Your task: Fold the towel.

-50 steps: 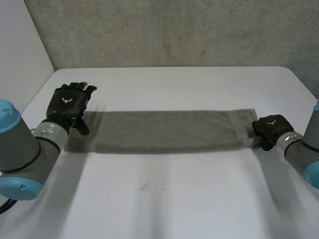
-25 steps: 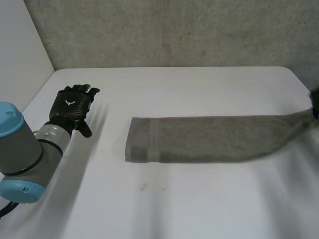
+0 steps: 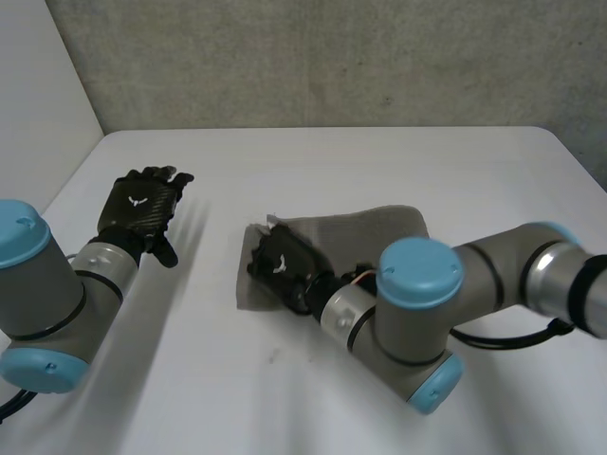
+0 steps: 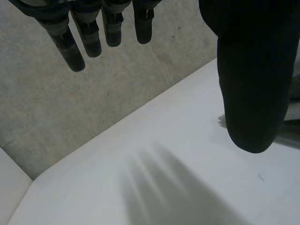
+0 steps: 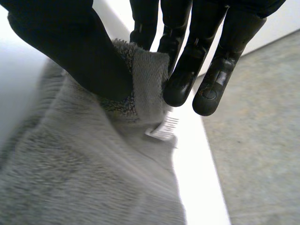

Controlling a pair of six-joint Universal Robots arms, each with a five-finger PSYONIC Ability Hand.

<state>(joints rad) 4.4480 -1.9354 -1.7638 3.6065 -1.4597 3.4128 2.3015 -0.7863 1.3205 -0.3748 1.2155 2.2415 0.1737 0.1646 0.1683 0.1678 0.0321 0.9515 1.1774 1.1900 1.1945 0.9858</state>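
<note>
While the right hand [image 3: 282,265] is pinching an edge of the grey towel [image 3: 379,226] betw. thumb & fingers, the cloth is lying bunched, apparently doubled over, approx. mid-way across the white table [image 3: 379,156], w/ that hand sitting at the end nearest the left hand [image 3: 142,204]. The left hand is hovering w/ fingers straight & spread, holding nothing, well apart from the towel.

The left hand [image 3: 142,204] is held flat, its fingers [image 4: 75,49] straight and spread, thumb apart — nothing in it. Its arm [image 3: 47,294] comes in from the near left. The right arm [image 3: 427,303] bends across toward the middle, and the right hand [image 3: 282,266] pinches a towel [image 5: 145,89] edge between thumb and fingers — fingers nearly straight.
</note>
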